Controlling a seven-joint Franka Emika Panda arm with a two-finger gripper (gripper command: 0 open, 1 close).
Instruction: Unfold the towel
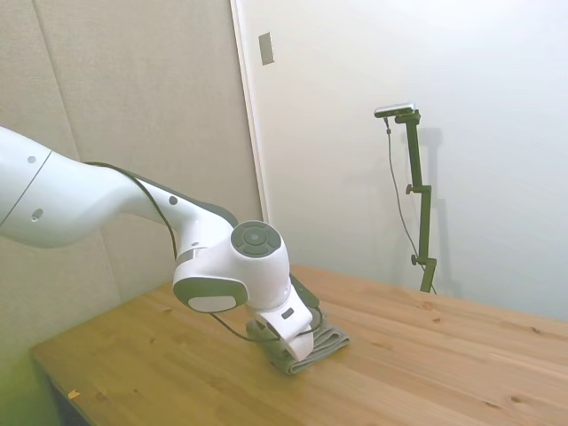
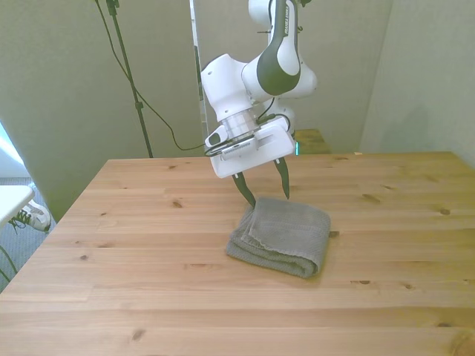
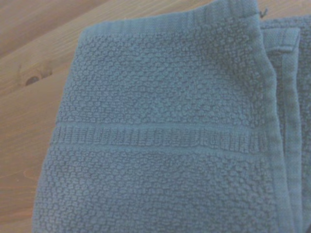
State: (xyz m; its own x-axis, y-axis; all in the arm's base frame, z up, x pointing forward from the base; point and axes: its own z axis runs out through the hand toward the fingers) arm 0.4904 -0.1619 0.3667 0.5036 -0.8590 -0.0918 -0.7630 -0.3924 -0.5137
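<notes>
Towel point(image 1: 311, 348) mostly hidden behind wrist, side view.

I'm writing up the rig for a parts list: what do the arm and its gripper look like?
The arm has glossy white rounded shells with dark grey bands at the joints and a round grey cap on one joint in the side view. A thin black cable runs along it and loops by the wrist. The gripper is a flat white block with a ribbed dark strip and two slim, dark, pointed fingers.

Pale plain walls point(image 1: 497, 106) enclose the room. A white vertical strip point(image 1: 250, 106) divides two panels. The knotty wooden surface point(image 2: 148, 282) is evenly lit.
</notes>
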